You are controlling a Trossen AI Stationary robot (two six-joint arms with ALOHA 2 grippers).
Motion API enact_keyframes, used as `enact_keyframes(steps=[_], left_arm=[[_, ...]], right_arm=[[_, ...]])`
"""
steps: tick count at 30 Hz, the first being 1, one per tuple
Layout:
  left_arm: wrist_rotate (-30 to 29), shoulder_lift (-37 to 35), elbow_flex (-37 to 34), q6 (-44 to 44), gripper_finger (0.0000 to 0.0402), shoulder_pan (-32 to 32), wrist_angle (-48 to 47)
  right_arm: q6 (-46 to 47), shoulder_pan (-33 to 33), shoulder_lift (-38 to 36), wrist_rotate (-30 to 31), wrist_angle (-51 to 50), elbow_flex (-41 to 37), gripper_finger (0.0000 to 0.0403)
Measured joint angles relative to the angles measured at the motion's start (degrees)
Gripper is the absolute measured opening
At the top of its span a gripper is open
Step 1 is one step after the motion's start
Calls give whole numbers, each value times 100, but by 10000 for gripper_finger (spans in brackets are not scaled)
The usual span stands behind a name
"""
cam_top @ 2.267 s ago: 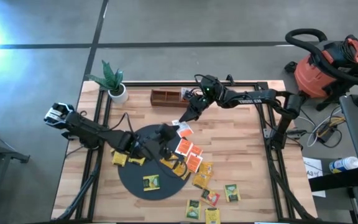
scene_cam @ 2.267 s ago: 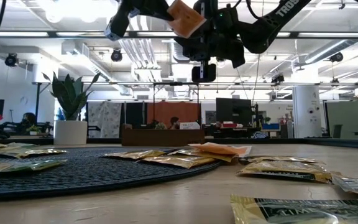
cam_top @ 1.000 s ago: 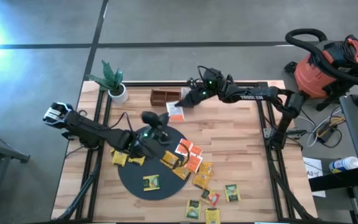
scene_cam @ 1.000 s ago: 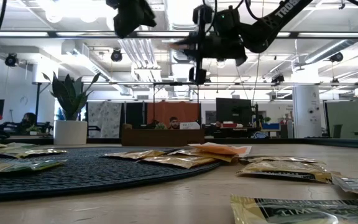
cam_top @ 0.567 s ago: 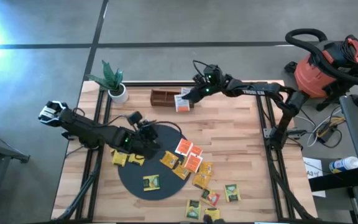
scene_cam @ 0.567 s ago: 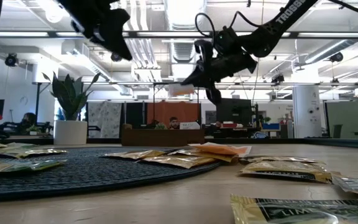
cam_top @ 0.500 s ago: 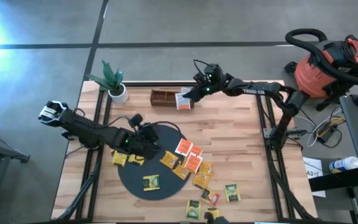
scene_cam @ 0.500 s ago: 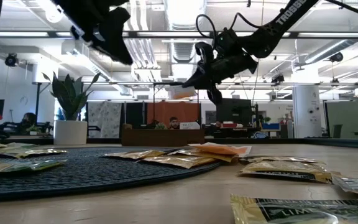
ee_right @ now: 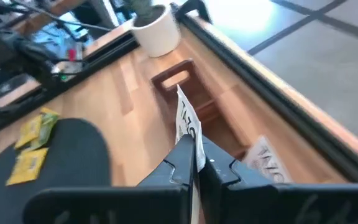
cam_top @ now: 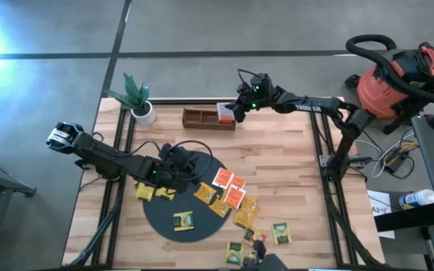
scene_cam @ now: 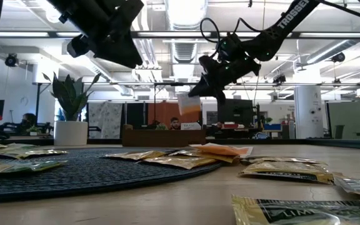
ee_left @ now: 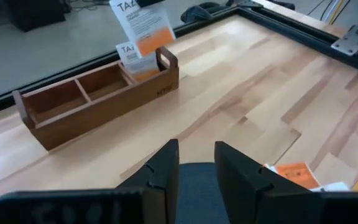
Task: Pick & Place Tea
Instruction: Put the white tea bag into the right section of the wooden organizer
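**One tea packet hangs over the wooden tray**

The right gripper (cam_top: 236, 111) is up near 12 o'clock on the table. It pinches an orange-and-white tea packet (ee_left: 142, 26) tight between its two fingers. The packet hangs edge-down, right above the end slot of the wooden tray (cam_top: 209, 118). I think it hangs that way so it can slip into the slot like a card into a box. Another packet (ee_left: 134, 57) already stands in that same slot.

The left gripper (cam_top: 173, 170) waits over the black round mat (cam_top: 160, 214), near the middle of the table. Its fingers (ee_left: 165, 163) stand a little apart and hold nothing. It stays back, most likely to keep out of the other arm's way.

The rest of the tea (cam_top: 227, 190) lies flat, some on the mat and more on the wood toward 5 o'clock. A few yellow ones (cam_top: 144, 193) sit at the mat's 9 o'clock edge.

A potted plant (cam_top: 137, 98) stands at the 11 o'clock corner, well apart from the work.
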Motion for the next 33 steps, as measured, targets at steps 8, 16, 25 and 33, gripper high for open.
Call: enact_keyframes(steps=[8, 16, 25, 33], left_arm=[[31, 0, 0, -497, 99, 166, 94], [37, 0, 0, -634, 99, 192, 96], [39, 0, 0, -611, 99, 192, 91], [35, 0, -33, -608, 99, 200, 81]], right_arm=[[921, -58, 234, 492, 37, 52, 8], [250, -215, 707, -401, 132, 605, 8], [31, -282, 1243, -559, 49, 927, 8], [-32, -437, 1167, -558, -109, 809, 8]])
